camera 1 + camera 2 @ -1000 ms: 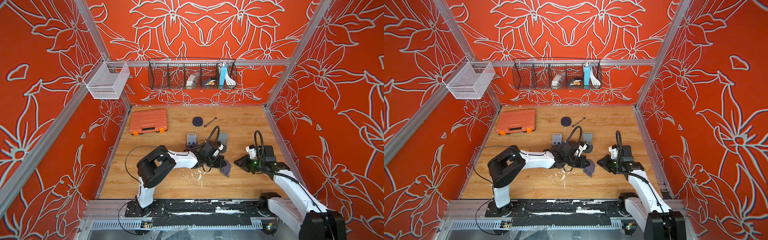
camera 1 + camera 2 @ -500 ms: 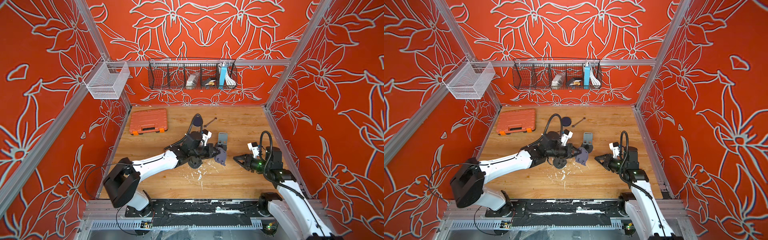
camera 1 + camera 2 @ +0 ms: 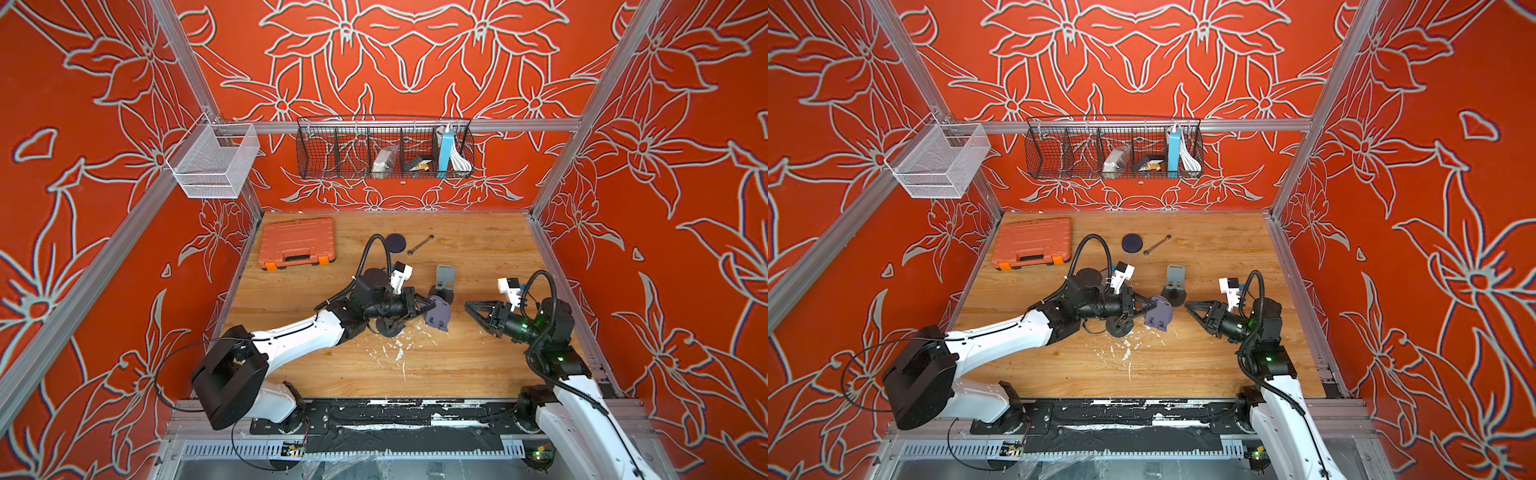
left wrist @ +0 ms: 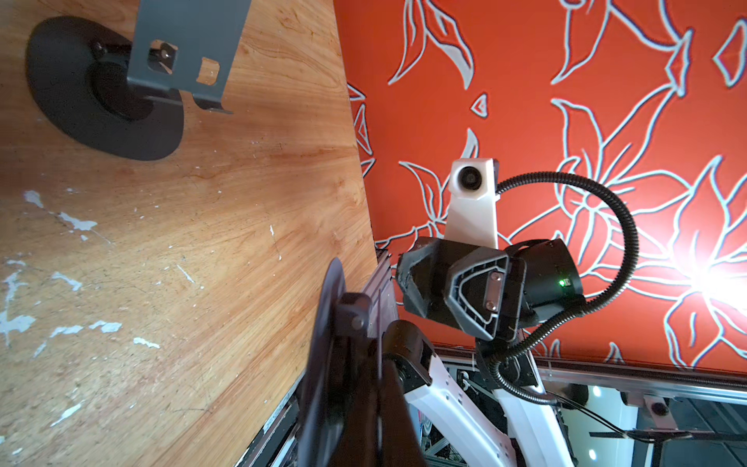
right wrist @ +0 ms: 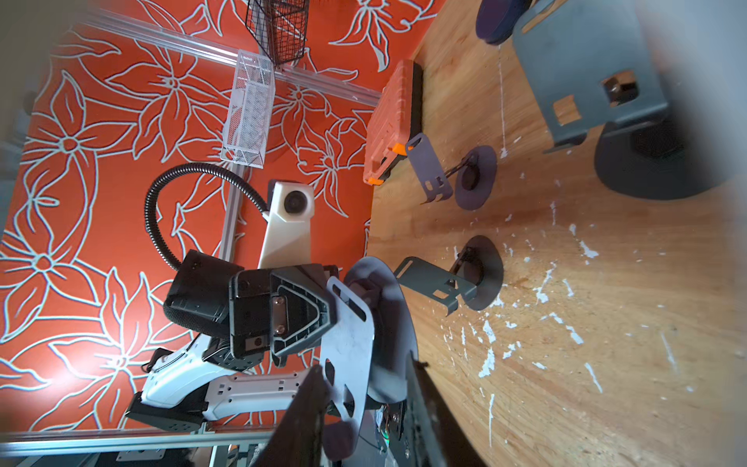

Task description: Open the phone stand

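A folded phone stand, a pale purple-grey plate on a round base, hangs well above the table. My left gripper is shut on its edge. In the left wrist view the base shows edge-on beside the dark left fingers. My right gripper points at the stand from the right, a short gap away, jaws open and empty. In the right wrist view the plate and base lie just beyond the right gripper.
An unfolded grey stand is just behind the held one. Two more unfolded stands sit by the left arm. An orange case, dark disc and wrench lie at the back. Wall baskets.
My left arm has swung round and carried the stand up and toward the back. The right gripper has let its jaws widen and has risen beside it.
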Controlling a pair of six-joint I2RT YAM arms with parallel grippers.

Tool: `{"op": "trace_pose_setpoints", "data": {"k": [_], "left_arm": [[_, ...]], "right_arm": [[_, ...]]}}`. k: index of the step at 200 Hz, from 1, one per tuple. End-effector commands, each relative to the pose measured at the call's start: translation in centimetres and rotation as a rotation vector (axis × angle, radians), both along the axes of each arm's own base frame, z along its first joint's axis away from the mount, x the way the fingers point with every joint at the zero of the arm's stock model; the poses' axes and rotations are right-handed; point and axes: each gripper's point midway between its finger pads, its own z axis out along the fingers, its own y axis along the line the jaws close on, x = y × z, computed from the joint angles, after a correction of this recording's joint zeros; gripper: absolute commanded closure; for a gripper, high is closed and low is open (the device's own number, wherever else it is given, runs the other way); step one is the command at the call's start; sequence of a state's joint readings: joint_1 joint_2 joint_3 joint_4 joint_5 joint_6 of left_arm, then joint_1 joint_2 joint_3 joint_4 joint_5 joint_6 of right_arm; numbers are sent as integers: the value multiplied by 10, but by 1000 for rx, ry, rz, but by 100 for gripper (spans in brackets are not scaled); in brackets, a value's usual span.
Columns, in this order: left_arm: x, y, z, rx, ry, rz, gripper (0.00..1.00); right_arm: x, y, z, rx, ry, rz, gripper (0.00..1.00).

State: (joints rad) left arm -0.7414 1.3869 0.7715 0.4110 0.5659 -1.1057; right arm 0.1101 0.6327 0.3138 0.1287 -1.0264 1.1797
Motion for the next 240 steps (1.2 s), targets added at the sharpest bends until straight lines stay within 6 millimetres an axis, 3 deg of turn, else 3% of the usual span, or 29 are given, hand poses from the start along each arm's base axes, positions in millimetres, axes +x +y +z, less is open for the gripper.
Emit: {"op": "trace_pose_setpoints", "data": {"k": [1, 35, 134, 189, 215, 240], "left_arm": [[-2, -2, 42, -113, -84, -13, 100], [-2, 0, 48, -113, -104, -4, 100], [-9, -4, 57, -169, -131, -52, 100], [-16, -8, 64, -207, -166, -94, 100], [-18, -9, 65, -218, -183, -108, 100], [-22, -9, 71, -235, -207, -127, 100]], "right_arm": [[-1, 14, 9, 8, -35, 44, 66], [-5, 32, 2, -5, -27, 95, 69], [-1, 38, -3, -22, -28, 92, 74], [3, 53, 8, 5, -47, 123, 87], [2, 59, 11, 8, -49, 142, 100], [-2, 60, 6, -15, -26, 163, 100]]}}
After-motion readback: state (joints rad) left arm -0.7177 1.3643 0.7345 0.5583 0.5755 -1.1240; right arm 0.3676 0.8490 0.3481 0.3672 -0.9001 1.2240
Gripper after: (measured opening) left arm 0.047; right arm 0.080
